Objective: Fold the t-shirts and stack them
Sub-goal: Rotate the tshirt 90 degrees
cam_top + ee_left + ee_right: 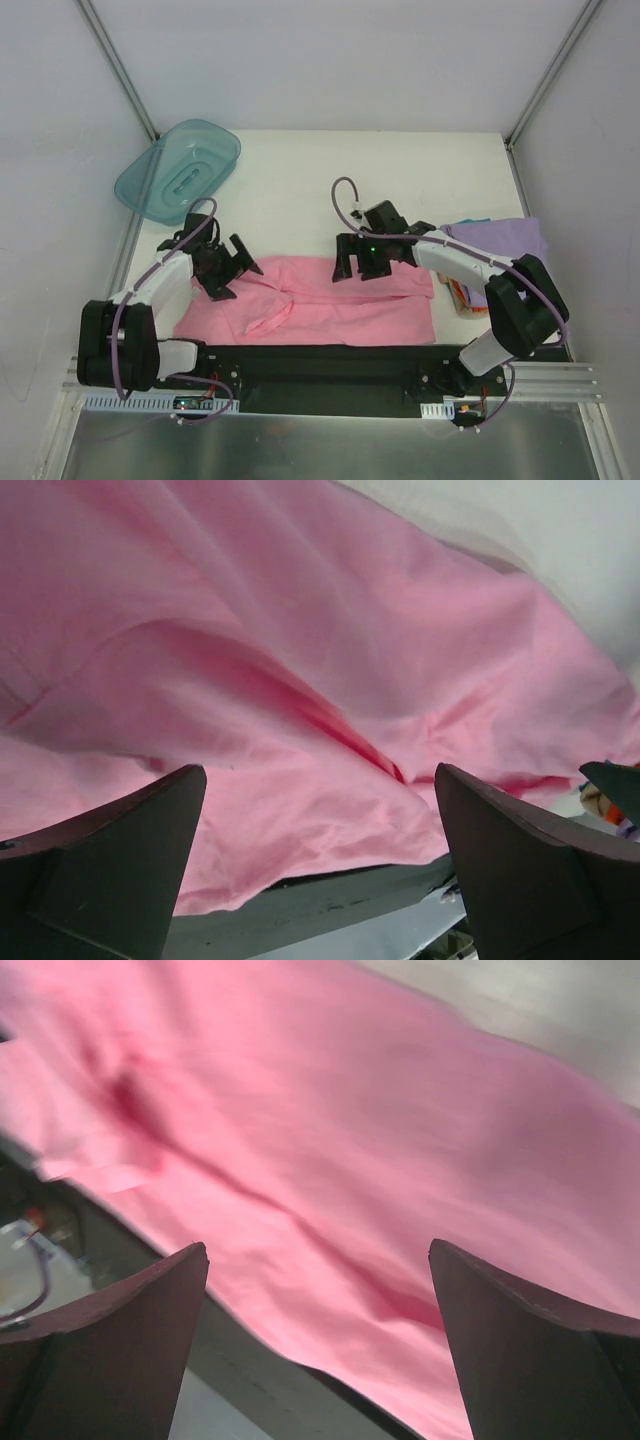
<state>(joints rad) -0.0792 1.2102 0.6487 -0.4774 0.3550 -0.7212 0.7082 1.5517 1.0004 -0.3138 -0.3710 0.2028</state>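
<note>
Across the near part of the table (400, 170) lies the pink t-shirt (340, 300), spread wide and rumpled, one flap turned over near its left-centre; its near edge meets the black base rail (320, 360).

Left gripper (232, 272) sits over the shirt's left end; jaws apart, nothing between them; left wrist view shows both fingers (120, 860) spread wide above creased pink cloth (330, 680).

Right gripper (370, 262) hangs over the shirt's far edge, right of centre; jaws likewise apart and empty; right wrist view has pink cloth (380, 1160) filling the gap, blurred.

Right of the pink shirt: folded lavender t-shirt (500, 240), partly under the right arm; an orange edge (462, 297) shows beneath it.

Far left corner: teal tub (180, 170), tilted against the wall, well apart from the shirts.
</note>
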